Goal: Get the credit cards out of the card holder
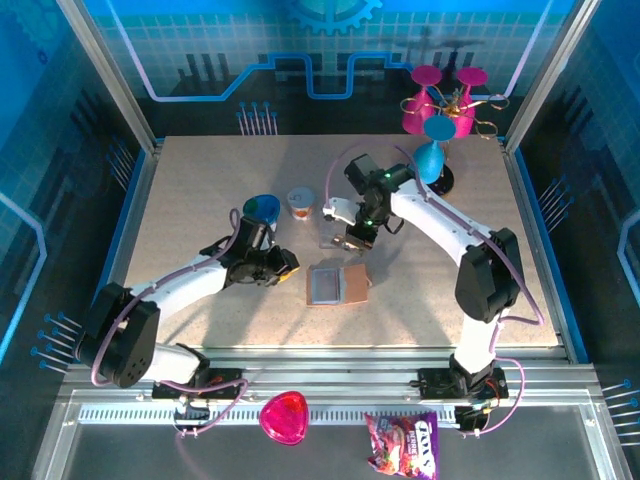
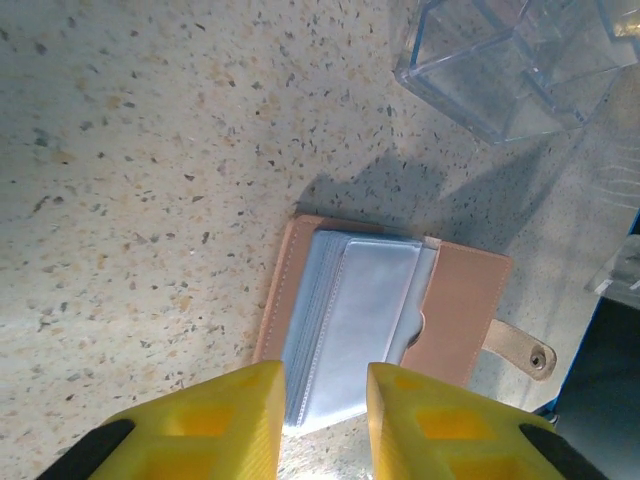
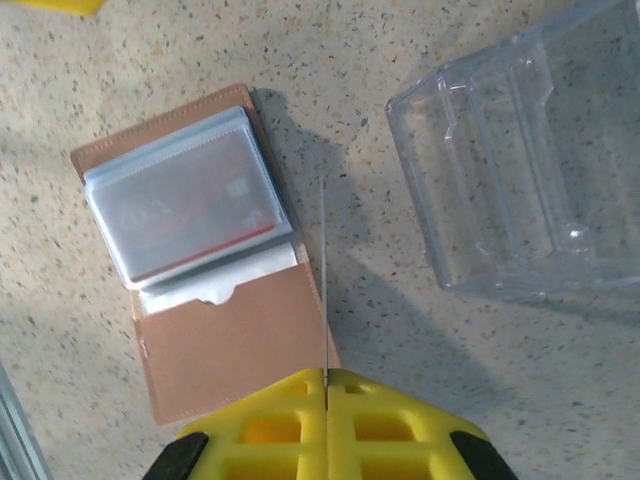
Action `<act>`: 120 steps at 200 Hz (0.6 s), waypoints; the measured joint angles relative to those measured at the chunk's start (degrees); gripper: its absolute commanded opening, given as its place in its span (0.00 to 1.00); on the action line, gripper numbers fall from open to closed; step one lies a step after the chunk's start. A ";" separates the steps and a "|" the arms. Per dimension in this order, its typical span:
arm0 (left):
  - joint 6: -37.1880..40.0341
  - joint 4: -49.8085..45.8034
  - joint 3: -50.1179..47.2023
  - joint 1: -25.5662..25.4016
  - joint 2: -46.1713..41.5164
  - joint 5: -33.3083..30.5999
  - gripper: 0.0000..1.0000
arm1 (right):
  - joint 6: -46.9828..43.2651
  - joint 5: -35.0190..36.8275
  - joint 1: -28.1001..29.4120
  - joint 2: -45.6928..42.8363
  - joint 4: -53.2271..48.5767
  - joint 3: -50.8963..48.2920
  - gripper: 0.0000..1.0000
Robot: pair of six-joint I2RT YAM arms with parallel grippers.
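The card holder (image 1: pixel 337 285) lies open on the table, tan leather with blue-grey plastic sleeves (image 2: pixel 355 320). One credit card with a red band shows through the top sleeve (image 3: pixel 190 215). My right gripper (image 3: pixel 325 375) is shut on another thin credit card (image 3: pixel 324 270), seen edge-on and held upright just right of the card holder (image 3: pixel 230 345). In the top view that gripper (image 1: pixel 355 238) hangs above the holder's far side. My left gripper (image 2: pixel 325 420) stands slightly open off the holder's left edge, nothing between its fingers. It sits left of the holder (image 1: pixel 285 268).
A clear plastic container (image 3: pixel 520 160) stands right beside the card holder, also at the top right of the left wrist view (image 2: pixel 510 60). A blue bowl (image 1: pixel 262 207) and small cup (image 1: pixel 300 202) sit behind. A pink stand (image 1: pixel 445 110) is at back right.
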 measured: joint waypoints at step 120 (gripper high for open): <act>0.15 -0.11 -3.02 2.08 -2.38 -0.57 0.28 | -14.75 3.02 -0.74 20.55 -13.51 31.08 0.00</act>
